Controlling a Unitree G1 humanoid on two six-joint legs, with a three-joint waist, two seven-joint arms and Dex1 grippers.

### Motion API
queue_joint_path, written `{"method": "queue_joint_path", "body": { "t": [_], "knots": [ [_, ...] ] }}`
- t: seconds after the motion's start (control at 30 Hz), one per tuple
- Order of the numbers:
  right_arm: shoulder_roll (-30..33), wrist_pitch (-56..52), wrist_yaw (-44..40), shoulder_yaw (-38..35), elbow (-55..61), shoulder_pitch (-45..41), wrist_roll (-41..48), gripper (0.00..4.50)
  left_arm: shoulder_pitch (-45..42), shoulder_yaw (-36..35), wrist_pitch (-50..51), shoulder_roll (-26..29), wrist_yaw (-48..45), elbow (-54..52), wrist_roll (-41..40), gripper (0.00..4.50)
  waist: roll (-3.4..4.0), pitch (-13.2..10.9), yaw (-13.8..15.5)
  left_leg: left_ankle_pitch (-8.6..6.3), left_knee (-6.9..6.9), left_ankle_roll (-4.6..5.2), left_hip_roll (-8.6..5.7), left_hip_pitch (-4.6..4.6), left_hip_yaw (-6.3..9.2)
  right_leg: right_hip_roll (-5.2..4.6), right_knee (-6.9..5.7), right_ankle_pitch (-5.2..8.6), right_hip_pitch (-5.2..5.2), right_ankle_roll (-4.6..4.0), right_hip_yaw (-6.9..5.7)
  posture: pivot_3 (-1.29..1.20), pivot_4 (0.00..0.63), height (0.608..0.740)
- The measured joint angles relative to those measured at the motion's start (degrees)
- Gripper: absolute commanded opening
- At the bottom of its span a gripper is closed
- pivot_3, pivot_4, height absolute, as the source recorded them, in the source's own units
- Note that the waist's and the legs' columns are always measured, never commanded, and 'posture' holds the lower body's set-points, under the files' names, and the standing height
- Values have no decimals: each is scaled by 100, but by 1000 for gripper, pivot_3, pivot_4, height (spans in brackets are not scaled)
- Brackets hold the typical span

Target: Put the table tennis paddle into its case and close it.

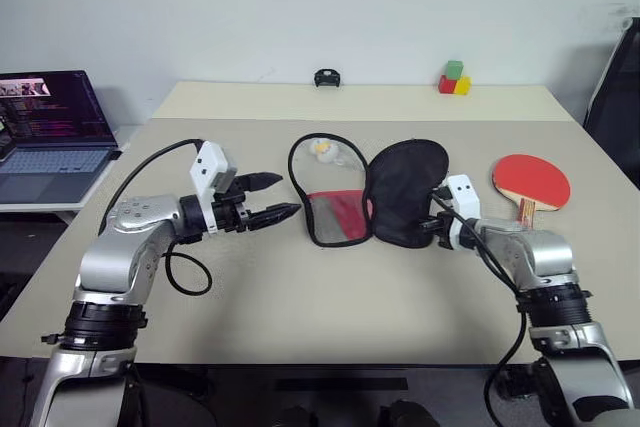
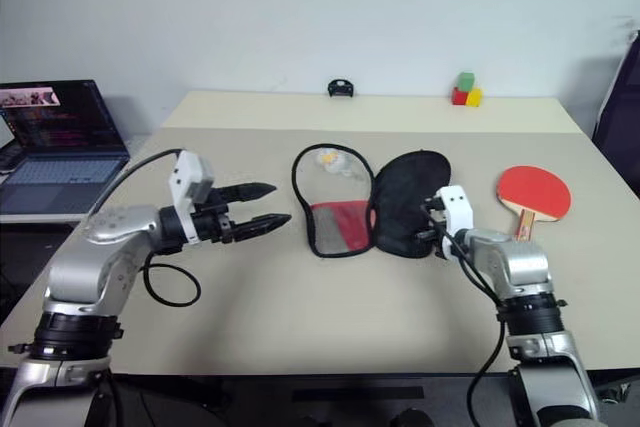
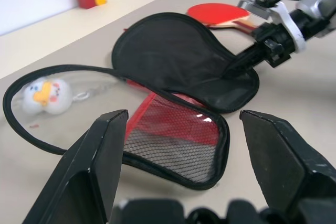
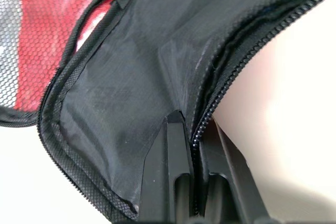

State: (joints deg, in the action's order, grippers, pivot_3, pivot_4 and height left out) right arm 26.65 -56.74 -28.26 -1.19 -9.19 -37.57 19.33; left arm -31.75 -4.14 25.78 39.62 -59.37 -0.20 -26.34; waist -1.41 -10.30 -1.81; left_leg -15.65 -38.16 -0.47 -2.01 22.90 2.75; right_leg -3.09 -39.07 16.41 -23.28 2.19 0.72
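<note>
The case (image 1: 375,192) lies spread open near the middle of the beige table (image 1: 300,297), its black fabric half to the right and its mesh half with the red panel to the left, the two joined along the centre; bare tabletop runs wide in front of it toward the near edge and behind it to the far edge; the table tennis paddle (image 1: 531,182) lies flat just right of the black half, apart from it, handle toward the near side, with open table around it up to the right edge; the left gripper (image 1: 272,199) hovers just left of the mesh half, fingers spread apart and holding nothing; the right gripper (image 4: 193,156) is clamped on the zippered edge of the black half at its narrow near end, fingers pressed together over the fabric.
</note>
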Motion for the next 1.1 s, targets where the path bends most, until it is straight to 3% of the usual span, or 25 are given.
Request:
{"method": "queue_joint_path", "body": {
  "t": [0.2,0.43,0.57,0.87,0.9,1.1],
  "knots": [
    [460,69,-401,18,-545,-438,-46,29,-153,151,-1,-99,-5,34,32,3737,0,0,-9,0,0,1,1,-1,-3,0,-1,0,0,0,2,0,150,740],
    [550,151,-797,123,-1105,-707,-155,29,-163,168,0,-132,9,39,44,3737,0,0,-5,1,0,0,2,1,-4,1,3,0,0,0,2,0,150,740],
    [539,219,-804,123,-1324,-775,-232,1059,-163,168,9,-133,24,35,43,3737,0,0,-5,1,0,0,2,1,-4,1,2,0,0,0,2,0,150,740],
    [585,626,-887,215,-1510,-820,-483,4275,-163,168,45,-133,106,27,41,3737,0,0,-5,1,0,0,2,0,-4,1,2,0,0,0,2,0,150,740],
    [591,667,-894,216,-1519,-823,-491,4475,-163,168,51,-133,116,24,41,3737,0,0,-6,1,0,0,2,0,-4,1,1,0,0,0,2,0,150,740],
    [875,885,-1032,137,-1183,-755,-465,4475,-162,169,134,-135,129,-28,32,3737,0,0,-1,1,0,-1,2,2,-4,0,3,0,0,0,2,0,150,740]
  ]
}}
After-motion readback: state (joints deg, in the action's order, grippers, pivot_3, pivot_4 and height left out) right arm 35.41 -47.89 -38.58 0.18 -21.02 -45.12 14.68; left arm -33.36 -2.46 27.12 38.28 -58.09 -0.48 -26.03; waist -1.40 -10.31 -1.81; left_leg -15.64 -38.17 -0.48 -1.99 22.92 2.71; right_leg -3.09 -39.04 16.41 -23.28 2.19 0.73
